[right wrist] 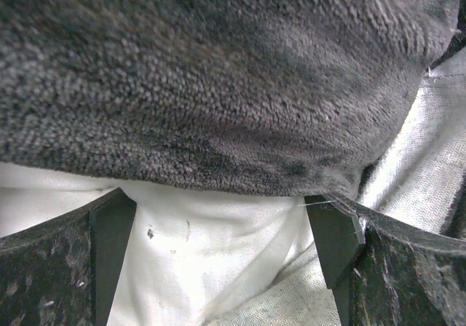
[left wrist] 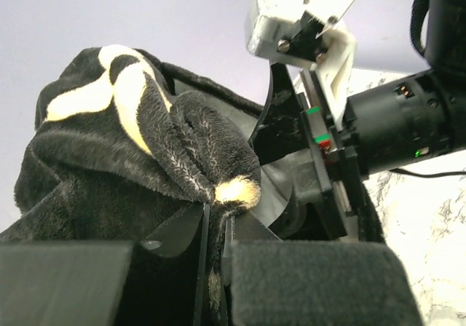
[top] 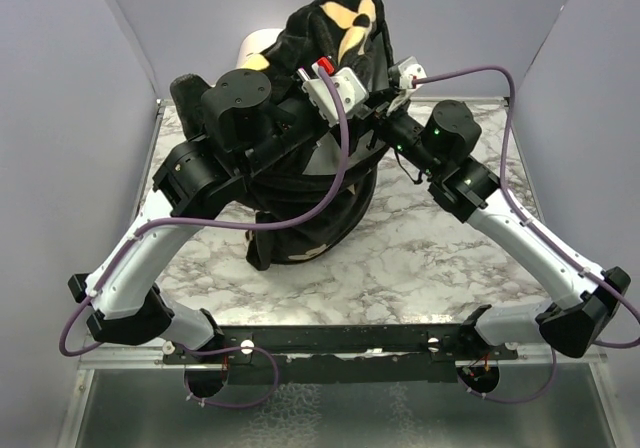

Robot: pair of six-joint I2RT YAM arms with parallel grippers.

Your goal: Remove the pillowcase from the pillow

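Observation:
The black pillowcase [top: 335, 13] with tan motifs is bunched high at the back middle, and the rest hangs down to the table. It also shows in the left wrist view [left wrist: 109, 158] and the right wrist view [right wrist: 218, 71]. A little of the white pillow [top: 258, 46] shows behind it at the left. My left gripper [top: 312, 66] is shut on a fold of the pillowcase [left wrist: 215, 228]. My right gripper [top: 388, 76] is open, its jaws wide apart around bulging white pillow fabric [right wrist: 196, 282] just below the pillowcase's edge [right wrist: 222, 246].
The marble table [top: 450, 258] lies under the arms, with grey walls on three sides. Both arms cross close together over the back middle, with purple cables looping between them. The right wrist's white mount [left wrist: 306, 20] sits very near the left gripper.

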